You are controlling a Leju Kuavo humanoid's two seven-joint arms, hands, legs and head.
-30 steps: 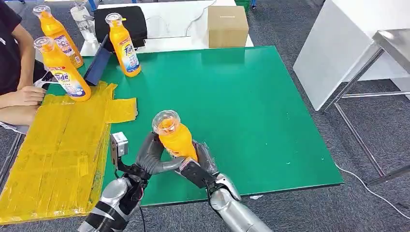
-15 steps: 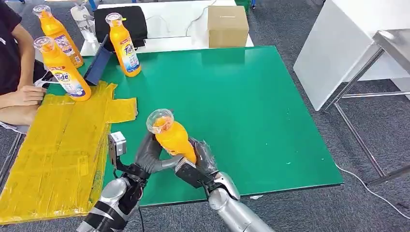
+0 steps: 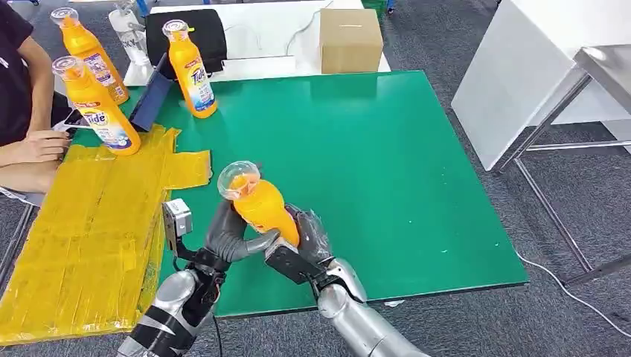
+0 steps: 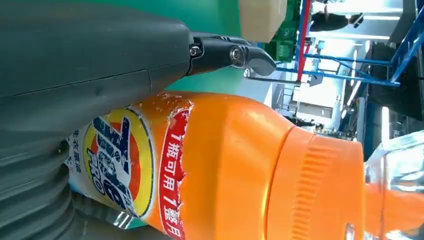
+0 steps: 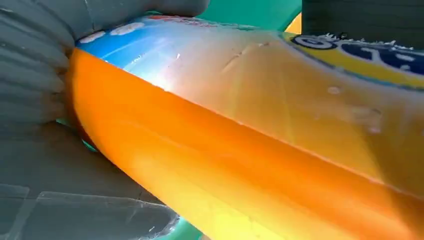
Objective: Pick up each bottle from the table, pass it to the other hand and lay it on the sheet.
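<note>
Gripping one orange bottle (image 3: pixel 264 208), seemingly with the right hand (image 3: pixel 301 242) only.

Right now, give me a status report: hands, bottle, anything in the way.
Right hand holding the orange bottle, left hand open beside it, above the green table. Yellow sheet to the left. Path open.

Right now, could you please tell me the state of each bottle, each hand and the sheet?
Held bottle: capped, tilted, off the table, gripped by the right hand only.
Left hand: open beside it.
Right hand: gripping it.
Three bottles: upright, capped.
Yellow sheet: flat, one bottle standing on its far edge.
</note>
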